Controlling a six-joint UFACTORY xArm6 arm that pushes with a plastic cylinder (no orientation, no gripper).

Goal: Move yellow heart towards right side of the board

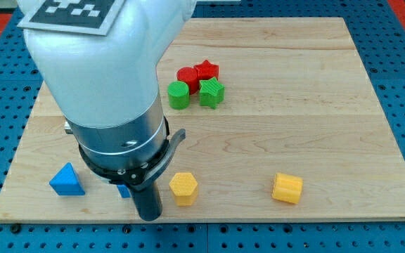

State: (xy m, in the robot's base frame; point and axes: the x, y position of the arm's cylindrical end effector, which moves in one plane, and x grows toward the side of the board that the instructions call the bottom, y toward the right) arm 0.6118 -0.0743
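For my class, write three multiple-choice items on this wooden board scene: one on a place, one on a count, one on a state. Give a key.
1. Where is my tip relative to the yellow hexagonal block?
A. the view's left
B. the view's right
C. the view's top
2. How many yellow blocks lie on the wooden board?
A. one
B. two
C. four
3. The two yellow blocks are:
A. stacked
B. touching
C. apart

Key:
1 A, the rod ends just left of that block.
2 B, the hexagonal one and the other yellow block.
3 C, bare wood shows between them.
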